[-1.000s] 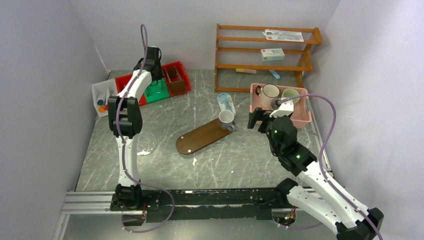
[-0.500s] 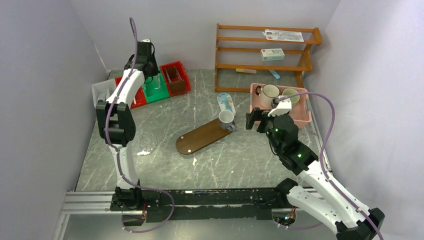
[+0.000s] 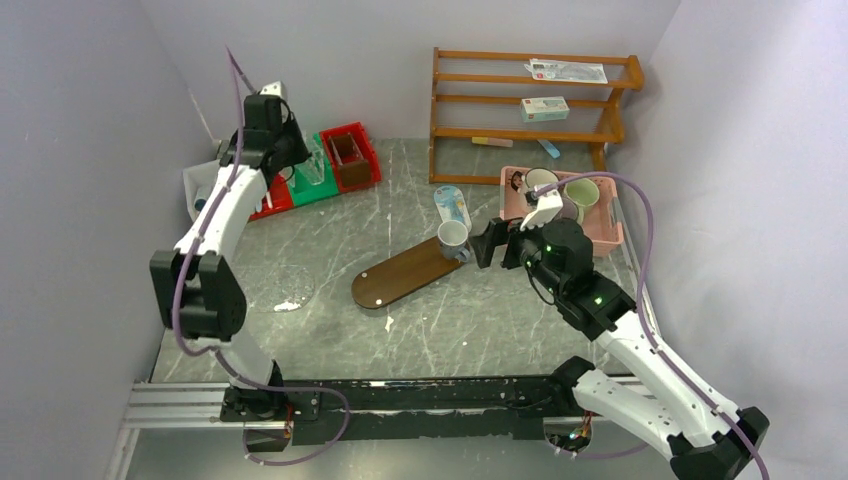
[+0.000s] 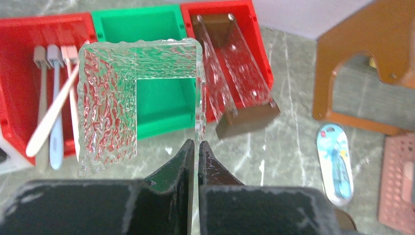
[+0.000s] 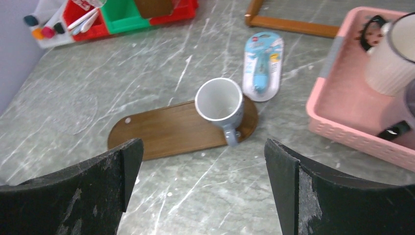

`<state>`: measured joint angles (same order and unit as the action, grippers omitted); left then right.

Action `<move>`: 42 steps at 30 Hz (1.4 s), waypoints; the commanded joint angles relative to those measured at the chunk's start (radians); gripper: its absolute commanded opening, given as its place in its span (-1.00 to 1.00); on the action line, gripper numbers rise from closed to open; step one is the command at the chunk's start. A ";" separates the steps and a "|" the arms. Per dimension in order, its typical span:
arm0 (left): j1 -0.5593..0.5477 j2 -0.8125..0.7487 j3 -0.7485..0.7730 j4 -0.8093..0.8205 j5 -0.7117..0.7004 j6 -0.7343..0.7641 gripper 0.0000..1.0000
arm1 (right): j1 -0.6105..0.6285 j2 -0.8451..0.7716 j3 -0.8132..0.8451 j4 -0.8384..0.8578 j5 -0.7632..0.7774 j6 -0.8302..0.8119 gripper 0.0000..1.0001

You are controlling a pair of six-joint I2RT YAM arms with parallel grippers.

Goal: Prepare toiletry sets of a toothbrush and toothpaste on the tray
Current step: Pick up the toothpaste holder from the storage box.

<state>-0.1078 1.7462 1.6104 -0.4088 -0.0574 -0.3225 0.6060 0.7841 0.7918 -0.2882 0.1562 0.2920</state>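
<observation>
Left arm (image 3: 215, 215) higher, clear cup (image 4: 137, 103) aloft

Left jaws pressed together, right jaws wide.

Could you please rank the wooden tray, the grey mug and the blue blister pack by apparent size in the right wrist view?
1. wooden tray, clearly largest
2. grey mug and blue blister pack look alike, so unranked
</observation>
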 commanded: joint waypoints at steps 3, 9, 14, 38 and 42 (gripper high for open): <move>0.010 -0.257 -0.238 0.142 0.170 -0.092 -0.90 | 0.003 0.039 0.030 0.033 -0.203 0.048 0.98; 0.010 -0.444 -0.450 0.228 0.289 -0.179 -0.90 | 0.010 0.083 0.032 0.097 -0.260 0.111 0.95; 0.010 -0.586 -0.624 0.318 0.355 -0.242 -0.90 | 0.044 0.128 0.047 0.126 -0.260 0.156 0.92; -0.121 -0.900 -1.064 0.639 0.384 -0.490 -0.90 | 0.327 0.403 0.145 0.285 -0.010 0.396 0.61; -0.151 -0.944 -1.113 0.666 0.330 -0.523 -0.90 | 0.369 0.452 0.175 0.285 0.036 0.420 0.53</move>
<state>-0.2325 0.8452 0.5419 0.1596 0.3428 -0.8055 0.9390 1.2034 0.9295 -0.0242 0.1261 0.6716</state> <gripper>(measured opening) 0.077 0.783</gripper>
